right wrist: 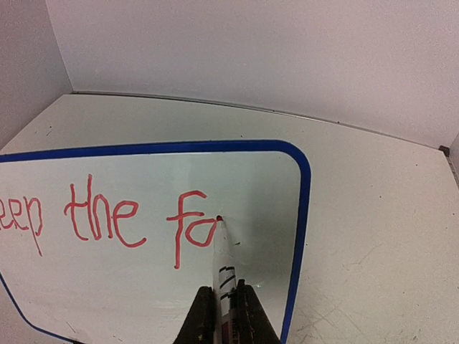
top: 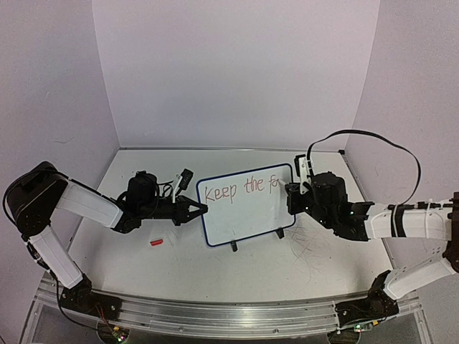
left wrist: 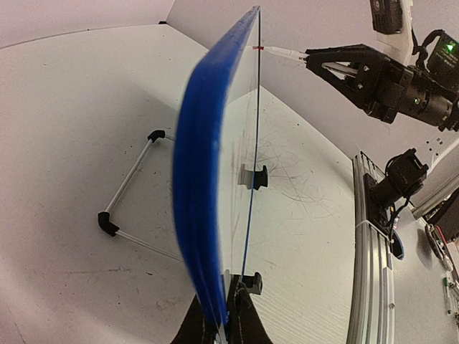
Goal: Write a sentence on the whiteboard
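Observation:
The whiteboard (top: 244,218) stands upright mid-table on two black clip feet (top: 233,246). My left gripper (top: 197,210) is shut on its left edge; in the left wrist view the blue rim (left wrist: 204,179) runs edge-on out of the jaws (left wrist: 226,312). My right gripper (top: 290,193) is shut on a white marker (right wrist: 226,265), whose red tip touches the whiteboard (right wrist: 143,287). The sentence (right wrist: 107,215) shows in red as "Keep the fa" (top: 240,188), with the tip at the top right of the "a".
A small red cap (top: 156,243) lies on the table in front of the left gripper. A thin wire stand (left wrist: 129,193) lies behind the board. Grey scratches (top: 308,251) mark the tabletop at right. An aluminium rail (top: 229,315) lines the near edge.

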